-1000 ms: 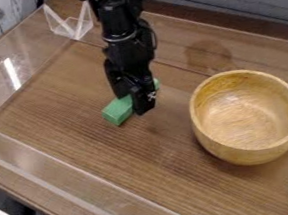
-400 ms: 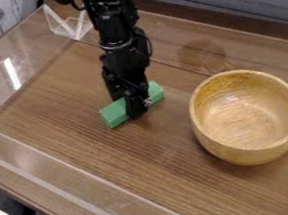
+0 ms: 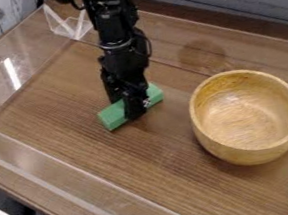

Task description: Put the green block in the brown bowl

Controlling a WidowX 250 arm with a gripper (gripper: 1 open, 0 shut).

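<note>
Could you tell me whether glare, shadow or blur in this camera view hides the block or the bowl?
Camera view: glare streaks lie on the clear panels at the table's left and far edges, away from both things; the green block is sharp but partly covered by the hand; the brown bowl is evenly lit, with soft shadow inside its far wall; overall low resolution, no motion blur.

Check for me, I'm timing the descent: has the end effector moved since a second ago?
Yes. The end effector has come down onto the green block; its distance from the brown bowl looks unchanged.
</note>
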